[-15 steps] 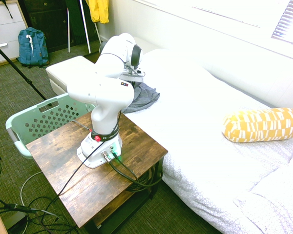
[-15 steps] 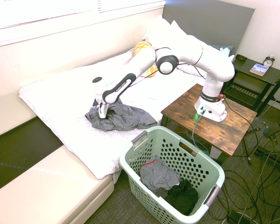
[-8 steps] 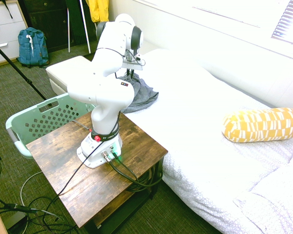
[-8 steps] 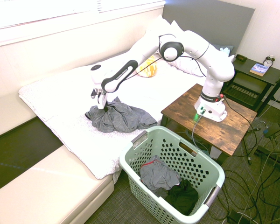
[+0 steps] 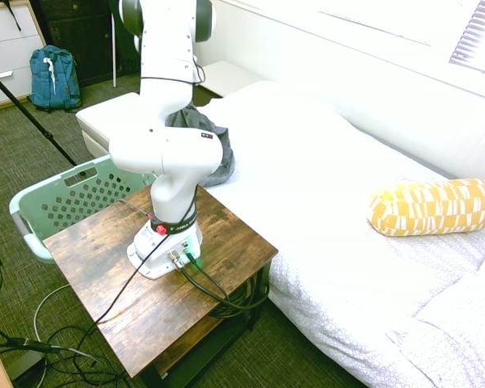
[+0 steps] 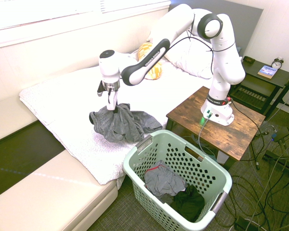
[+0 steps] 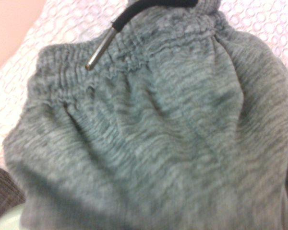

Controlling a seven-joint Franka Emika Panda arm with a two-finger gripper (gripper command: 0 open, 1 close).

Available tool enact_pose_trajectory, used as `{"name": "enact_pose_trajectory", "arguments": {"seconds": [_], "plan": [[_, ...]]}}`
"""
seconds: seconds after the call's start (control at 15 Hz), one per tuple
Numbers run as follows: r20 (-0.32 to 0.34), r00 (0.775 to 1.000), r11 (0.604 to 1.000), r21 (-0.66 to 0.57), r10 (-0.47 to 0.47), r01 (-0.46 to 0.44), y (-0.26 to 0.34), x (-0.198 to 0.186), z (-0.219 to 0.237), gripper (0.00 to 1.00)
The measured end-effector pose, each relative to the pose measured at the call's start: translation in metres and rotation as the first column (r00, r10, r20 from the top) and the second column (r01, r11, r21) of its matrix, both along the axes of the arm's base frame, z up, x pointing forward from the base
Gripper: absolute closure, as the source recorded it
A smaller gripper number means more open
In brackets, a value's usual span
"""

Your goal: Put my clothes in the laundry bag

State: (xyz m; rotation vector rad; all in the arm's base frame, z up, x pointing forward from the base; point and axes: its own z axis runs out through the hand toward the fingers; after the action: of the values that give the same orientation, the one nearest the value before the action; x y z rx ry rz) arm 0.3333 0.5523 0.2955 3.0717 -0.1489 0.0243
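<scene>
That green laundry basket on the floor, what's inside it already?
The laundry basket holds a crumpled grey garment with a red trim and a dark one beside it. Anything beneath them is covered.

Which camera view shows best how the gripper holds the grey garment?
The second exterior view: the gripper is shut on the grey garment, which hangs from it above the bed. The first exterior view hides most of it behind the arm. The wrist view shows only its fabric and a drawstring.
</scene>
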Motion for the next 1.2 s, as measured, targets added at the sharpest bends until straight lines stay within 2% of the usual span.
{"name": "enact_pose_trajectory", "arguments": {"seconds": [0.27,0.47,0.6,0.67,0.73,1.2], "plan": [[0.021,0.998,0.995,-0.074,0.064,-0.062,-0.001,-0.178,0.026,1.0],[0.003,0.996,0.985,-0.147,0.094,-0.092,-0.042,-0.312,0.0,1.0],[-0.007,0.994,0.979,-0.172,0.107,-0.107,-0.084,-0.367,-0.038,1.0],[-0.015,0.994,0.978,-0.179,0.109,-0.109,-0.103,-0.373,-0.056,1.0],[-0.017,0.995,0.978,-0.184,0.096,-0.098,-0.112,-0.367,-0.066,0.0],[-0.028,0.996,0.976,-0.2,0.084,-0.088,-0.115,-0.348,-0.074,0.0]]}}
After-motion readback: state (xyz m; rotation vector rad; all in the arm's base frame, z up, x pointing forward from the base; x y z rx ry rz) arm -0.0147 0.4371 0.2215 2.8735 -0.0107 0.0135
